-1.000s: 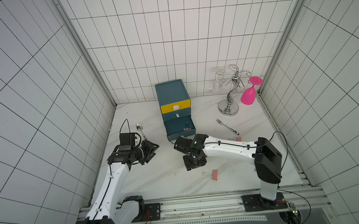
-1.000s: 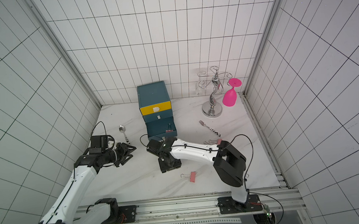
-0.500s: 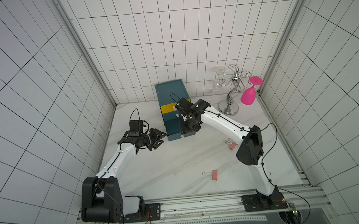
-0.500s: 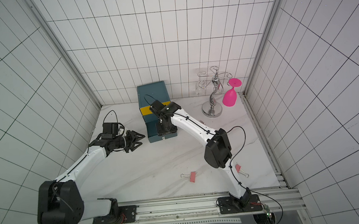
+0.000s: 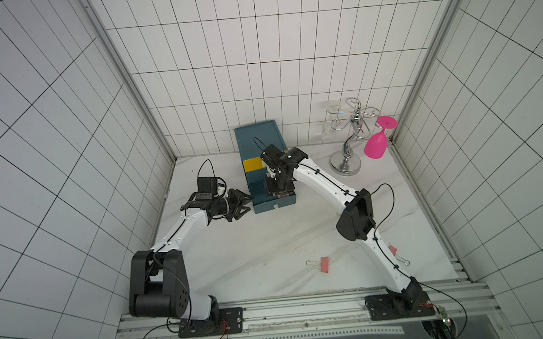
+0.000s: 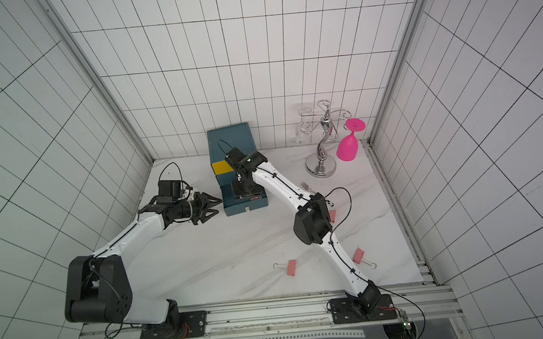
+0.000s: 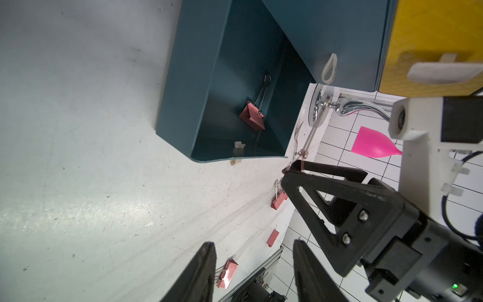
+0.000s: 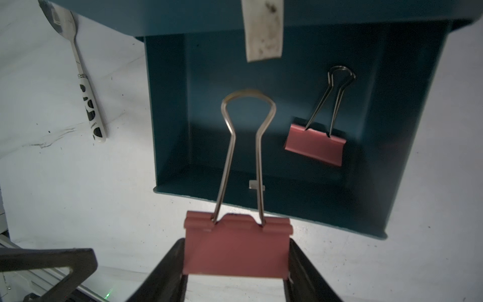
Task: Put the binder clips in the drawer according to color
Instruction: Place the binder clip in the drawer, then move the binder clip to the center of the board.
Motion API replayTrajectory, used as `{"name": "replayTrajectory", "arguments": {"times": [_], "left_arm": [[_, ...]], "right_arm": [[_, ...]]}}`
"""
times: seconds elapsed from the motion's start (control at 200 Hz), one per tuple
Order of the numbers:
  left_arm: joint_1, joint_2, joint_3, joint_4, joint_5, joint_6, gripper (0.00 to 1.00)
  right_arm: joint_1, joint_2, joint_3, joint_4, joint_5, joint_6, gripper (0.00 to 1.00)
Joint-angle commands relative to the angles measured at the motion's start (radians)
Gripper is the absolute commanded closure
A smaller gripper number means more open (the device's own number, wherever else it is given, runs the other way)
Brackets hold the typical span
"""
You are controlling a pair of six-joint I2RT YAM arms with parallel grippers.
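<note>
Fingers of the right gripper (image 8: 236, 248) pinch the body of a salmon-pink binder clip (image 8: 236, 241) from both sides, its silver wire handles pointing out over the open bottom drawer (image 8: 167, 109). In both top views this gripper hangs above the drawer, which is pulled out from the teal drawer unit (image 5: 257, 134). A second pink clip (image 8: 315, 146) already lies inside, close to one side wall.

The left gripper (image 6: 214, 206) hovers just beside the drawer's outer wall, jaws apart with nothing between them.

Farther out on the marble tabletop (image 6: 236, 247), a loose pink clip (image 6: 291, 268) lies in the open. Another loose clip (image 6: 358, 256) sits just beside the right forearm, and a third loose clip (image 6: 333, 216) is near that arm's elbow.

By my reading, the step in hand is dropping this pink clip in with its colour-mate. The next move calls for the clip's body to be fully past the drawer's front rim and low enough not to bounce out. The jaws can then part. After that, the loose clips remain to be fetched.
</note>
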Motion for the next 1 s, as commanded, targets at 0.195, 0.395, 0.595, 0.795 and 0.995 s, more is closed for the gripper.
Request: {"name": "replayTrajectory", "arguments": {"times": [0.195,0.395,0.595,0.795,0.995], "left_arm": [[0.009,-0.052,0.019,-0.036,0.003,0.024,0.49],[-0.034,-0.101,0.016,-0.063,-0.032,0.022,0.49],[-0.075,-0.137,-0.019,-0.07,-0.052,0.016,0.49],[-0.109,-0.158,-0.018,-0.101,-0.061,0.036,0.49],[-0.139,-0.155,-0.025,-0.102,-0.061,0.037,0.49]], "right_arm": [[-0.033,-0.028,-0.012,0.039,0.001,0.008,0.23],[-0.031,-0.292,-0.387,0.107,0.061,-0.026,0.23],[-0.033,-0.595,-0.902,0.247,0.08,0.0,0.23],[-0.031,-0.783,-1.25,0.316,0.033,0.068,0.24],[0.001,-0.904,-1.496,0.38,-0.025,0.129,0.26]]}}
